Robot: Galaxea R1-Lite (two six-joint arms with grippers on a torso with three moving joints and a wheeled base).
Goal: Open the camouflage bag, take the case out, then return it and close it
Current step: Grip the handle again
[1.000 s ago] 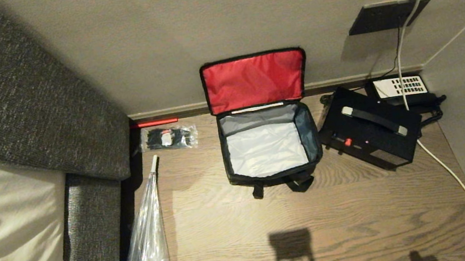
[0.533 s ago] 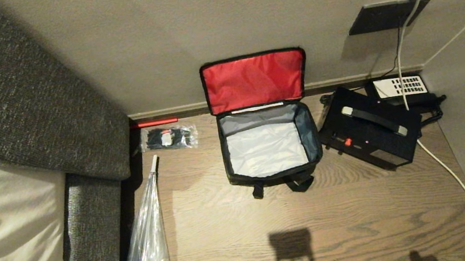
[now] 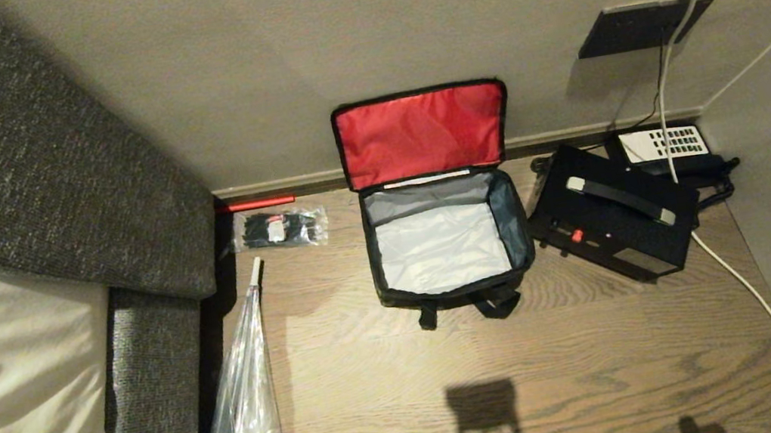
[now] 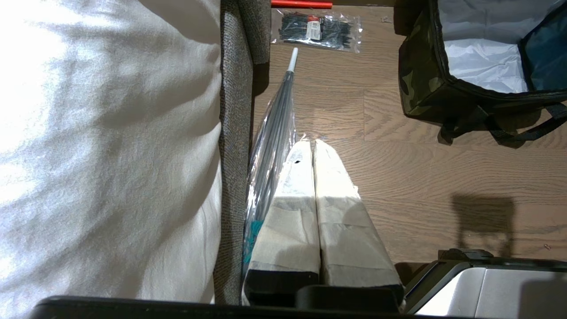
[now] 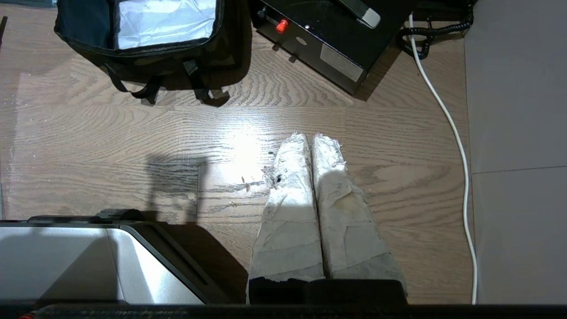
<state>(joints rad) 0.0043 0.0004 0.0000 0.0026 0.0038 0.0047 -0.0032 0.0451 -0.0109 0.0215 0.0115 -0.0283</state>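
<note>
Item: soft green-black camouflage bag (image 3: pixel 446 238), red-lined lid open against the wall, empty, on the wood floor. Rigid black case (image 3: pixel 612 221) just beside it. Left end effector (image 4: pixel 313 146) and right end effector (image 5: pixel 309 139): fingers pressed together, parked. Advice: grasp the case's handle, lower it squarely.

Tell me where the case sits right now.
In the head view the case stands on the wooden floor right of the open camouflage bag, just in front of the telephone by the wall.
</note>
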